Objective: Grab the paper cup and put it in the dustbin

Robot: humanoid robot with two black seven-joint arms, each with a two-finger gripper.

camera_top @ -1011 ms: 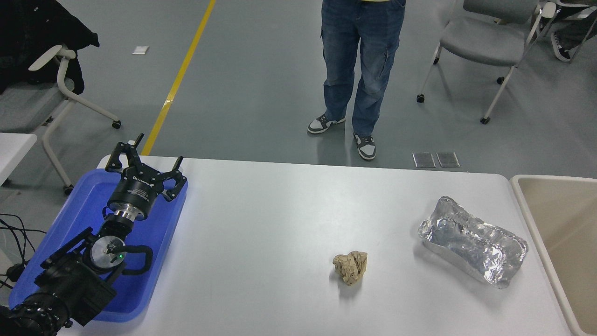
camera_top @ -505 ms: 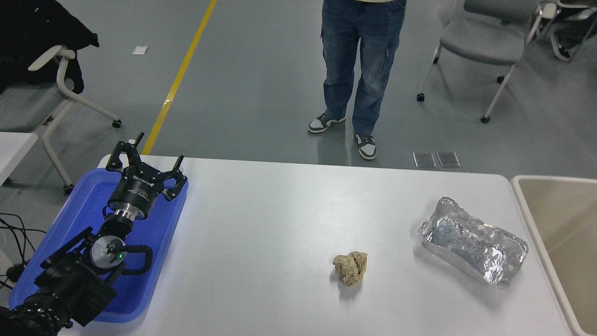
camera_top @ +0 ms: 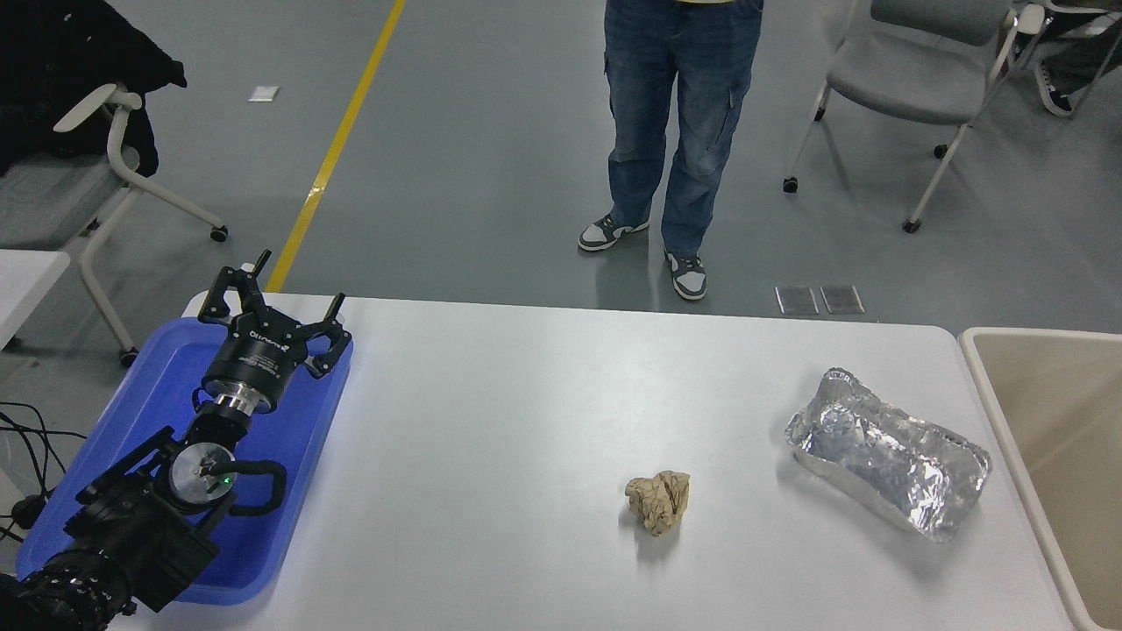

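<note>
No paper cup shows anywhere in the head view; it is hidden or out of view. The dustbin [camera_top: 1008,412], beige with a pale rounded rim, stands against the table's right edge and is cut off by the picture's right side. My left gripper [camera_top: 280,302] is open and empty, parked over the far end of the blue tray at the lower left. My right arm and gripper are out of view.
A blue tray [camera_top: 131,412] lies at the table's left edge under my left arm. A crumpled brown paper ball [camera_top: 659,501] sits at centre front. A crinkled silver foil container [camera_top: 887,456] lies near the dustbin. A person [camera_top: 679,131] stands beyond the far edge; chairs stand behind.
</note>
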